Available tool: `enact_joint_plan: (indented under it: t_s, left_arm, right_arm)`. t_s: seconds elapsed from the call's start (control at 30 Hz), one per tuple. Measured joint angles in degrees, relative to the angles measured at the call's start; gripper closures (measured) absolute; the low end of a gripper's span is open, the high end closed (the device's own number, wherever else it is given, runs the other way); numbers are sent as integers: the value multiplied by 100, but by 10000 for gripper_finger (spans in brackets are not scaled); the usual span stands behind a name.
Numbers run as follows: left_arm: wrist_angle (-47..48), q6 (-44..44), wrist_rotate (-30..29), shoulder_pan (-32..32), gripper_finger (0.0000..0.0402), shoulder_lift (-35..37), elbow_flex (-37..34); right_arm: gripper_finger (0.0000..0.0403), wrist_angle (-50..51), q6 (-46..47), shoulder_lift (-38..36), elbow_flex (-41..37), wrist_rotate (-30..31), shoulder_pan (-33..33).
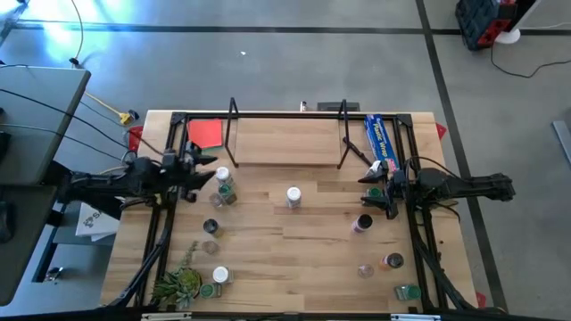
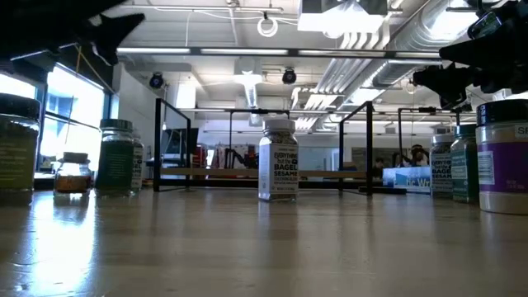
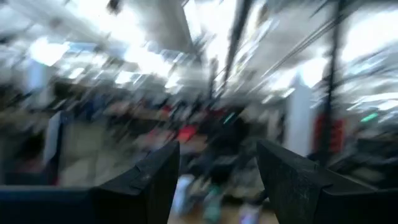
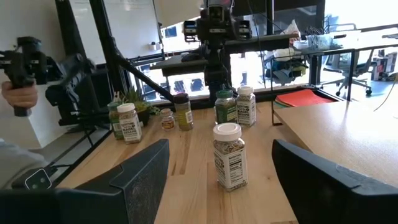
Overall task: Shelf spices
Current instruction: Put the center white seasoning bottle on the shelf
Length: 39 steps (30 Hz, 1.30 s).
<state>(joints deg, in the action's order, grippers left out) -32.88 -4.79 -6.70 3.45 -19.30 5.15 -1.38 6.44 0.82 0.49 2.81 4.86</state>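
Several small spice jars stand upright on their bases on the wooden table. A white-topped one (image 1: 293, 195) is in the middle (image 4: 230, 155), two (image 1: 223, 185) stand by my left gripper, and others (image 1: 363, 223) stand at the right and near side. The shelf (image 1: 285, 143), a light board with black wire uprights (image 1: 234, 134), stands at the far edge. My left gripper (image 1: 207, 169) hangs open at the table's left, raised, with nothing between its fingers (image 3: 217, 180). My right gripper (image 1: 368, 187) waits open at the right, pointing level at the middle jar from a distance (image 4: 221, 180).
A long blue box (image 1: 381, 141) lies at the far right beside the shelf, and a flat red square (image 1: 206, 132) lies at the far left. A green plant (image 1: 178, 283) sits at the near left corner. A person's hand (image 4: 18, 87) shows beyond the table's near side.
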Motion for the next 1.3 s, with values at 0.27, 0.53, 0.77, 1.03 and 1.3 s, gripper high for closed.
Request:
enact_joint_plan:
  t_s: [0.27,0.53,0.77,1.03,1.3]
  left_arm:
    - [-98,45,268,23,193,-3010,1295]
    - [-640,85,300,-64,193,-4926,2091]
    - [-108,1591,-606,-598,193,-6495,3201]
    - [1109,917,-872,-792,152,-7345,4182]
    - [1680,583,-1415,-825,102,-7319,4479]
  right_arm:
    - [123,0,4,0,0,0,-1]
    - [123,-1,10,0,0,0,0]
    - [123,0,0,-2,-1,0,0]
    - [123,0,10,-2,-1,0,0]
    - [123,-1,1,-4,0,0,0]
